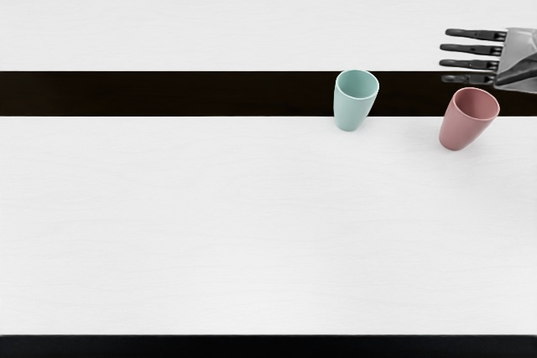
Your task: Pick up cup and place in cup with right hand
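Nothing's nested: the pink cup and green cup stand apart, well back from the table's near edge. My right hand is open, empty; grasping and placing remain.

From above, the head view faces down at a slant onto the worktop, near enough that both frame sides cut it off.
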`<state>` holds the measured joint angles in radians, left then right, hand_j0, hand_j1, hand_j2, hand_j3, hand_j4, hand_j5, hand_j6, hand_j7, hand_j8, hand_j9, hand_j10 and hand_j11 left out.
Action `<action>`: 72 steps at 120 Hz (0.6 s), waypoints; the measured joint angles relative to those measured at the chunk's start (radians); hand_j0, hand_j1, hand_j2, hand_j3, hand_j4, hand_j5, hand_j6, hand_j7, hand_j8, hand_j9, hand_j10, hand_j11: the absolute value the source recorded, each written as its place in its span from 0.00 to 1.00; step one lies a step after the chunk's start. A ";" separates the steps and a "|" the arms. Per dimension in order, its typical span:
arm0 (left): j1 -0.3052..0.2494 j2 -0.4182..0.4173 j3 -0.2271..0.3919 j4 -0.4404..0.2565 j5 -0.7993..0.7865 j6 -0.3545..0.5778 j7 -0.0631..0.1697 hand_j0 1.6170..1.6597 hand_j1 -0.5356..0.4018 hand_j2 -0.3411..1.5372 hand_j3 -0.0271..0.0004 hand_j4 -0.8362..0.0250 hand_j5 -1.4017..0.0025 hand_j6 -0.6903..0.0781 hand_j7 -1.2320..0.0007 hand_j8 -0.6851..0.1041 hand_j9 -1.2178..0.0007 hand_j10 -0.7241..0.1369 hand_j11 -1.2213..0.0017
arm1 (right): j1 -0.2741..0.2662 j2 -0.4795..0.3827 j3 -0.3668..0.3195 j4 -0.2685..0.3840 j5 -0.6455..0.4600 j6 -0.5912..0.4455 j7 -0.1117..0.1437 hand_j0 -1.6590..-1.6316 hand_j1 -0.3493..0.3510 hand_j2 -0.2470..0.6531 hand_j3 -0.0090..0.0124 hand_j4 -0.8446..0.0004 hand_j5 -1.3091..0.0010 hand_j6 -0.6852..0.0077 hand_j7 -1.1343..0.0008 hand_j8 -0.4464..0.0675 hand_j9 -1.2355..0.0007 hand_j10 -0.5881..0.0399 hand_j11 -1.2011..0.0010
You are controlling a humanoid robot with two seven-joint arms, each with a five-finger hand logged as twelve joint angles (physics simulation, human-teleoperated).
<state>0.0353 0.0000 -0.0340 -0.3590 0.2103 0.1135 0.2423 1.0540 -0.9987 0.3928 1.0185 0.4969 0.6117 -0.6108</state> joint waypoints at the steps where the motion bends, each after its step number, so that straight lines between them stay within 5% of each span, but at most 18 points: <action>1: 0.000 0.000 0.000 0.000 0.000 0.000 0.000 0.96 0.94 0.18 0.98 0.97 1.00 0.90 1.00 0.87 1.00 0.84 1.00 | 0.000 -0.001 0.000 0.000 0.000 0.000 0.000 0.04 0.00 0.27 0.42 1.00 1.00 1.00 1.00 0.88 1.00 0.94 1.00; 23: 0.000 0.000 0.000 0.000 0.000 0.000 0.000 0.96 0.94 0.18 0.98 0.97 1.00 0.90 1.00 0.87 1.00 0.84 1.00 | 0.015 0.007 0.002 -0.005 -0.035 0.000 0.000 0.04 0.00 0.27 0.42 1.00 1.00 1.00 1.00 0.88 1.00 0.94 1.00; 57: 0.000 0.000 0.000 0.000 0.000 0.000 0.000 0.96 0.94 0.18 0.98 0.97 1.00 0.90 1.00 0.87 1.00 0.84 1.00 | 0.187 0.136 0.001 0.006 -0.382 0.000 0.000 0.04 0.00 0.27 0.42 1.00 1.00 0.99 1.00 0.87 1.00 0.94 1.00; 72: 0.000 0.000 0.000 0.000 0.000 0.000 0.000 0.96 0.94 0.18 0.98 0.97 1.00 0.90 1.00 0.87 1.00 0.84 1.00 | 0.217 0.156 0.001 0.135 -0.531 0.000 0.000 0.04 0.00 0.27 0.42 1.00 1.00 0.99 1.00 0.87 1.00 0.94 1.00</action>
<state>0.0353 0.0000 -0.0339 -0.3590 0.2102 0.1135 0.2423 1.2714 -0.8427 0.3942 1.1535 -0.0344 0.6115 -0.6109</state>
